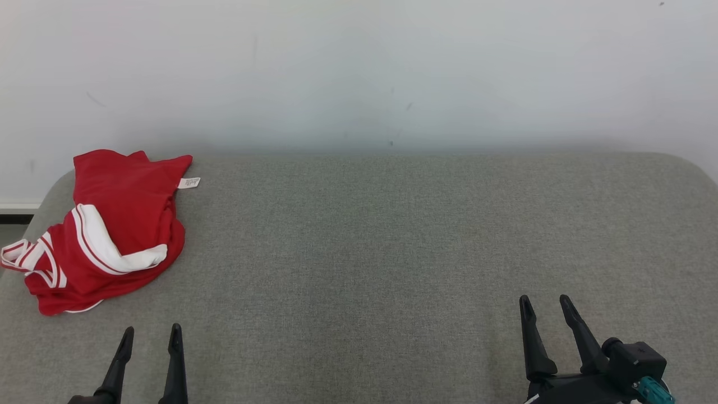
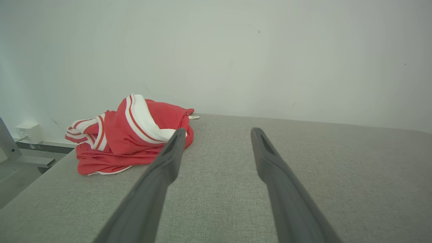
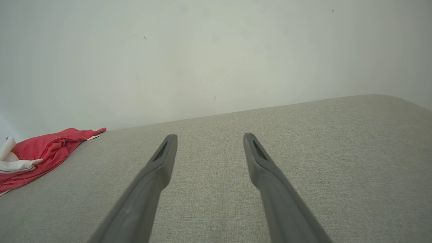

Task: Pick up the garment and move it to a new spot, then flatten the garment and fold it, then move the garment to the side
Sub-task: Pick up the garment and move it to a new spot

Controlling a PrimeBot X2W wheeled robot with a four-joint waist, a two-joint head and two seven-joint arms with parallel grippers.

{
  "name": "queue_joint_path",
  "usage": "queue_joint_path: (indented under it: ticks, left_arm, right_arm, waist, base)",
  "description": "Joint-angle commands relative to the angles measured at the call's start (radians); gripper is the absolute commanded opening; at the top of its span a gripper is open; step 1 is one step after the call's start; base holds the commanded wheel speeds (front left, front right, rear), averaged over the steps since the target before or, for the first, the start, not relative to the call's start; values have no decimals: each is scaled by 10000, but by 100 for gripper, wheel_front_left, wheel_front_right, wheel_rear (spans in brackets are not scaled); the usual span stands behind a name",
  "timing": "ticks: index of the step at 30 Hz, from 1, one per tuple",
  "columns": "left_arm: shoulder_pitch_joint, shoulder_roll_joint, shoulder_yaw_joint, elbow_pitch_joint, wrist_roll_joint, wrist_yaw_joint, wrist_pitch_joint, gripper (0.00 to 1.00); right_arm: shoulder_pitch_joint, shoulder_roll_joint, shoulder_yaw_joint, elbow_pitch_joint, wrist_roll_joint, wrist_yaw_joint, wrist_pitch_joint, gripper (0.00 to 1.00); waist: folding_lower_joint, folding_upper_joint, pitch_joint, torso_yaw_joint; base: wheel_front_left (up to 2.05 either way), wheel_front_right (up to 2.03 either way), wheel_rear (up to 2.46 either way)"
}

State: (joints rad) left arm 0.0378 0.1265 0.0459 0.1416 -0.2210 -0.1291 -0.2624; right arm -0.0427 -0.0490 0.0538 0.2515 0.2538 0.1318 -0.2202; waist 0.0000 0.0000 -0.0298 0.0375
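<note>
The left gripper (image 1: 152, 330), jaws wide and empty, sits near the crumpled red-and-white garment (image 1: 120, 224) at the grey cushion's (image 1: 392, 252) left end by the wall (image 1: 359, 67), and should bite deep into the bunched middle, not the loose trim, so everything lifts together.

Crumpled red garment (image 1: 106, 224) lies far left on grey cushion (image 1: 392, 252).

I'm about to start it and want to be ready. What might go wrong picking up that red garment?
The garment lies bunched at the left edge of the grey surface, striped trim at the brink; a nudge might push it off. Its layers are piled up, so the open left gripper may pinch too many. The right gripper is far across from it.
</note>
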Motion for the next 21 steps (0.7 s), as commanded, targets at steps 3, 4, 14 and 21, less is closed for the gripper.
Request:
queue_joint_path:
  ticks: [3,4,14,21]
  left_arm:
    - [-99,79,-24,-55,107,76,-11,100]
    - [-100,125,-41,-66,177,114,-9,100]
    - [-121,147,-53,-160,76,357,238,100]
    - [-169,192,-121,-206,-109,357,491,100]
  right_arm:
    - [34,-23,15,-24,57,-21,21,100]
    - [38,-23,17,-24,55,-21,36,100]
    - [144,-23,15,-94,32,-21,187,100]
    - [225,-23,28,-72,128,-21,247,100]
  waist:
    - [0,0,6,18]
    - [0,0,7,24]
    - [0,0,-41,178]
    - [0,0,-73,603]
  base:
    - [0,0,0]
    - [0,0,0]
    - [0,0,0]
    - [0,0,0]
